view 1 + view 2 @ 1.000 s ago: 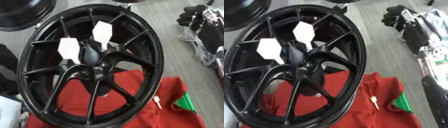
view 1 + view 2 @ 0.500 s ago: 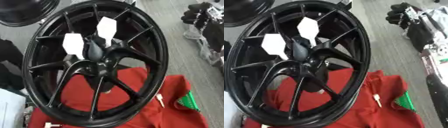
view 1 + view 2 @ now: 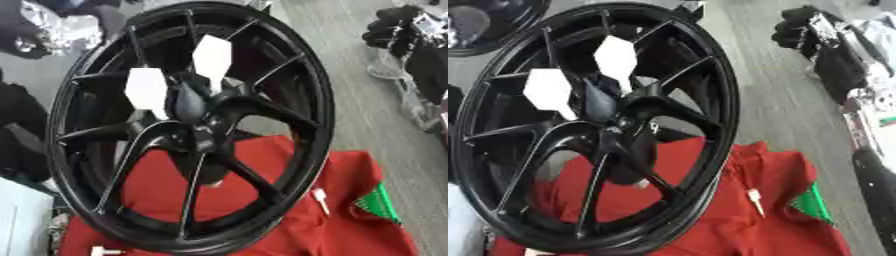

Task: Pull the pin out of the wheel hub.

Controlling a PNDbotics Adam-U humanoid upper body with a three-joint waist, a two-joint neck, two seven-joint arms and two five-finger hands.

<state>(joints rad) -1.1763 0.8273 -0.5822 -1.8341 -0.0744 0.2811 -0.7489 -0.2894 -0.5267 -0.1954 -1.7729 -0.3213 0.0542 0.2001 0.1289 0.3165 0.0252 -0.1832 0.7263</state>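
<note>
Wheel hub first: on my feed the black alloy wheel (image 3: 188, 130) fills most of the picture, standing tilted on its rim with its spokes fanning out from the centre boss (image 3: 203, 131). Its lower edge rests on a red cloth (image 3: 289, 220) spread over the grey floor (image 3: 367, 115); the cloth has a green patch (image 3: 376, 205) at its right side. Two white hexagonal pin heads stick out of the hub — one upper (image 3: 213, 56), one lower and to the left (image 3: 146, 90) — each on a pale stem running down toward the boss. A small white pin-like piece (image 3: 320, 199) lies loose on the cloth just right of the rim, and another white bit (image 3: 103, 250) shows at the bottom edge. A robot arm and its black-fingered hand sit well apart at the upper right. I can see that robot hand in both eye views, but I cannot tell clearly how its fingers stand.
</note>
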